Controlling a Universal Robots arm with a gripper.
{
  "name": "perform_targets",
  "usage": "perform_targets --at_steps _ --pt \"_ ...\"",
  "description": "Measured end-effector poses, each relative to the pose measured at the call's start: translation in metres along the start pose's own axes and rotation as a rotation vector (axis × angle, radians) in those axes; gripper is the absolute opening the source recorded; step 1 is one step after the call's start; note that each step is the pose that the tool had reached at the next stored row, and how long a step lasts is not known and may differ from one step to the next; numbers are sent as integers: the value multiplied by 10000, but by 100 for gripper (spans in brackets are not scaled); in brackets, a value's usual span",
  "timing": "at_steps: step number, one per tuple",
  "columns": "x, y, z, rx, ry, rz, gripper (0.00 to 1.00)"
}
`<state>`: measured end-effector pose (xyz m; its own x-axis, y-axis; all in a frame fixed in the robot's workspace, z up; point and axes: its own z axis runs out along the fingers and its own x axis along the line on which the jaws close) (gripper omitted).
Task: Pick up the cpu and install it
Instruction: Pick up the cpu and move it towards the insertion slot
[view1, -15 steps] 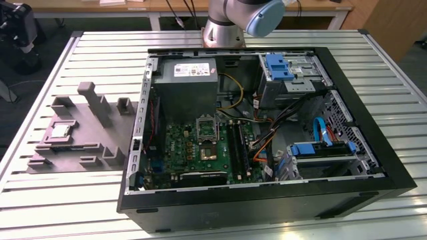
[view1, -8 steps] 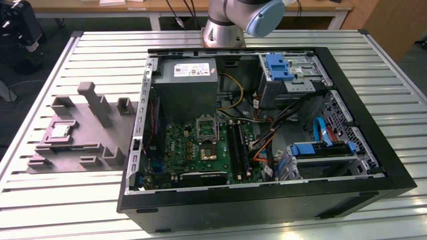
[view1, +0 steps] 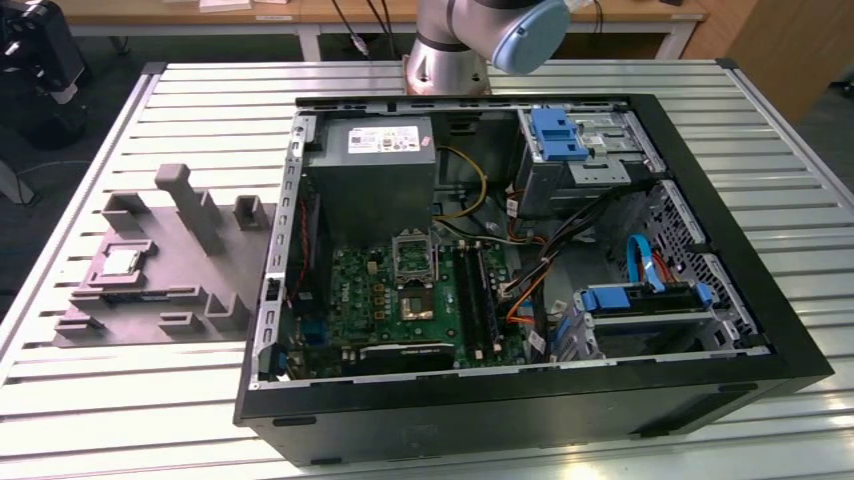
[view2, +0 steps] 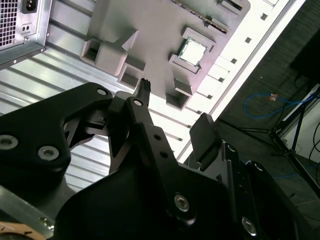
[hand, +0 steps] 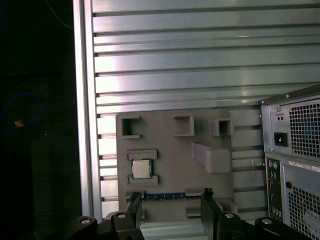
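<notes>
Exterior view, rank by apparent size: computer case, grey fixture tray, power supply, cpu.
1. computer case
2. grey fixture tray
3. power supply
4. cpu, smallest by far, sitting on the tray
</notes>
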<state>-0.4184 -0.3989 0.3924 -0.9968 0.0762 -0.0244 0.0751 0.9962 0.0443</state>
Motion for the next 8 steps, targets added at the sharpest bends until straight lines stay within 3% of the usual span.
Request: perform_targets --at_steps 8 --pt "1 0 0 0 0 0 59"
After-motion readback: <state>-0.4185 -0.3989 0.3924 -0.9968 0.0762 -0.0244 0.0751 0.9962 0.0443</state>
